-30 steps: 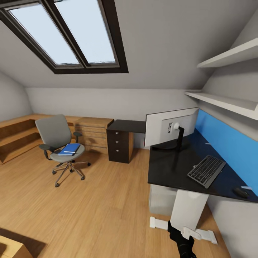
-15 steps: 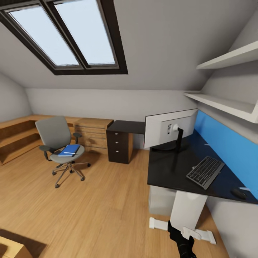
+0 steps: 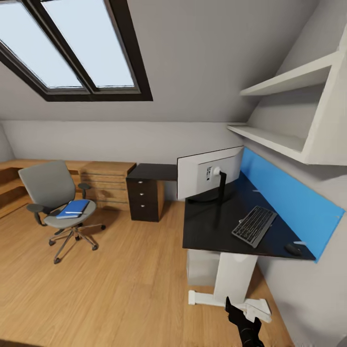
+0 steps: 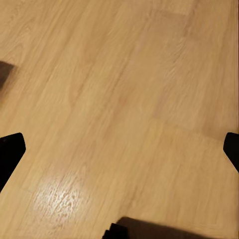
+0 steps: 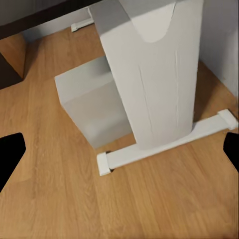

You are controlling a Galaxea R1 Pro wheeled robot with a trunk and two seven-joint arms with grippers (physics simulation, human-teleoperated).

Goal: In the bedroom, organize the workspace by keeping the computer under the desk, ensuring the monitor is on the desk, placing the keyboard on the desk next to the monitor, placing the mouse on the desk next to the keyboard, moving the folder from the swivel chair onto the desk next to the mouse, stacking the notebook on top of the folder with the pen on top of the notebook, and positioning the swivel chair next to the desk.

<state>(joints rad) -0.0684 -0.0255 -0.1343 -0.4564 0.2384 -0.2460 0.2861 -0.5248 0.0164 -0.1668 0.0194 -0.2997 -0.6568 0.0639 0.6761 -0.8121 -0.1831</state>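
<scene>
folder (image 3: 73,208) on chair (image 3: 54,198) seat, pen (image 3: 74,212) on top, well apart from table (image 3: 219,224) | both end effectors spread, empty, over floor | folder looks thin, light, slippery: pinch an overhanging edge | armrests flank it; monitor (image 3: 208,172), keyboard (image 3: 254,225), mouse (image 3: 292,249) already on table

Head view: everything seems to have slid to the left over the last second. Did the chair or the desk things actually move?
No, the camera turned right. The chair, with the blue folder on its seat, sits where it was relative to the drawers. The monitor, keyboard and mouse rest unchanged on the desk. Nothing was picked up or let go.
</scene>
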